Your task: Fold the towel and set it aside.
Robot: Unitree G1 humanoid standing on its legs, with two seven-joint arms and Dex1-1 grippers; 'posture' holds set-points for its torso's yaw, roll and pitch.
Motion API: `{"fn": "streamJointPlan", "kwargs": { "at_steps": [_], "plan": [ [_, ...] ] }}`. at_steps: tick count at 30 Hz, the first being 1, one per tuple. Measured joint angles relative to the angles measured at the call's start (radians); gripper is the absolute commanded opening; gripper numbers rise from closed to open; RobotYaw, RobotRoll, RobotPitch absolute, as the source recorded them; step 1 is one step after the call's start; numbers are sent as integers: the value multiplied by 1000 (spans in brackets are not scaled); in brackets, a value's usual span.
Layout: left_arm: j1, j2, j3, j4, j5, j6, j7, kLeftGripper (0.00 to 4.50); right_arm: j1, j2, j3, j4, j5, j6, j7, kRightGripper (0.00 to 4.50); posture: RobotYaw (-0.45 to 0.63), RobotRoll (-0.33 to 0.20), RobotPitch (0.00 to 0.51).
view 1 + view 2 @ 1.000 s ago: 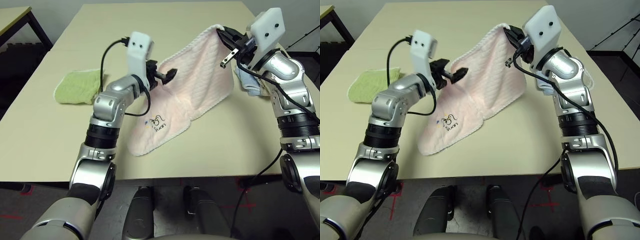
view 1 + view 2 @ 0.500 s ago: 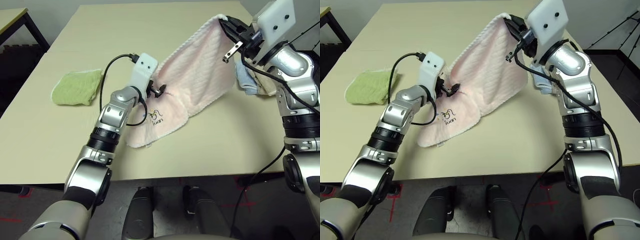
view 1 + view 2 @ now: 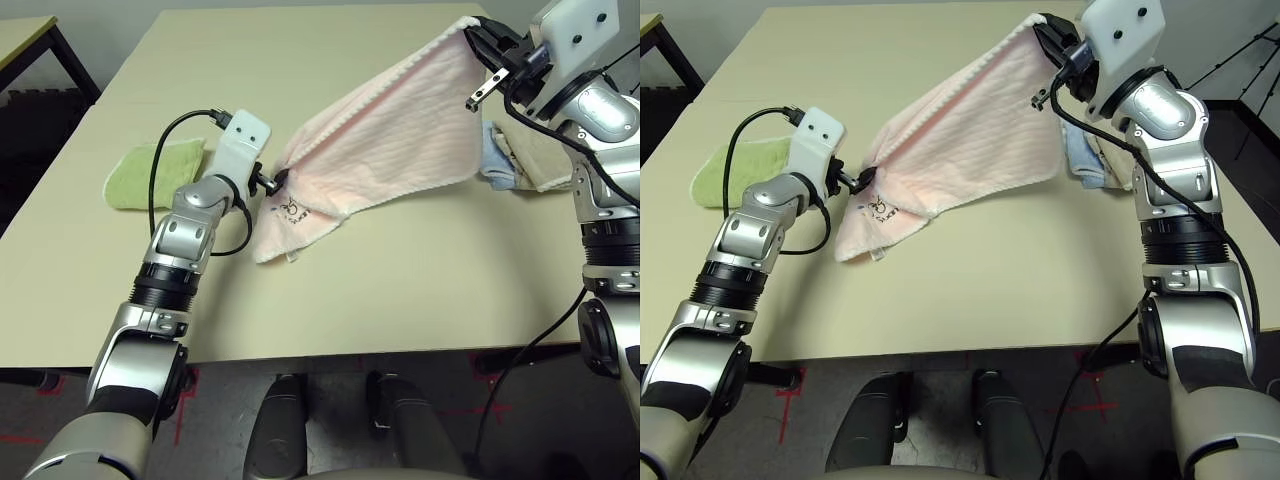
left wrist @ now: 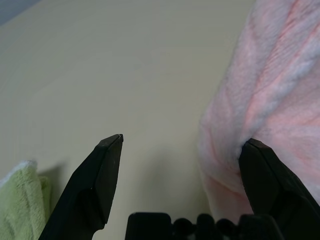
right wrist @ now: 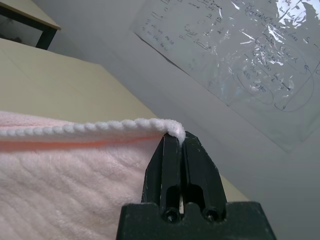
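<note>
Holding the pink towel (image 3: 400, 125) by one corner, right gripper (image 5: 182, 140) was pinched shut on the white stitched edging, up off the table (image 3: 400, 290). Towel ran from there down toward the left gripper (image 4: 180, 142), its lower end, with the dark logo (image 3: 294, 210) and lettering, down by the table surface. Left gripper was spread wide, not clamped on anything: one finger touched the towel's folds, the other stood apart from it over bare table. Green cloth (image 3: 155, 172) lay on the table beyond the left wrist, on the robot's left. Blue cloth (image 3: 496, 160) and beige cloth (image 3: 540, 155) lay together near the right forearm.
</note>
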Motion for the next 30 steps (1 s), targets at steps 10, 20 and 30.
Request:
{"fn": "streamJointPlan", "kwargs": {
  "at_steps": [10, 20, 30],
  "plan": [
    [32, -21, 153, -184, -181, 129, -84, 4500, -5, -3, 0, 19, 0, -13, 4, 15, 220, 0, 150],
    [74, -23, 200, -431, -392, 437, -139, 4500, -6, 3, 2, 38, 0, -24, 8, 15, 230, 0, 155],
    [109, -67, 171, -528, -506, 693, -121, 4500, -74, 5, 4, 103, -14, -70, 23, 15, 228, 0, 158]
  ]
}}
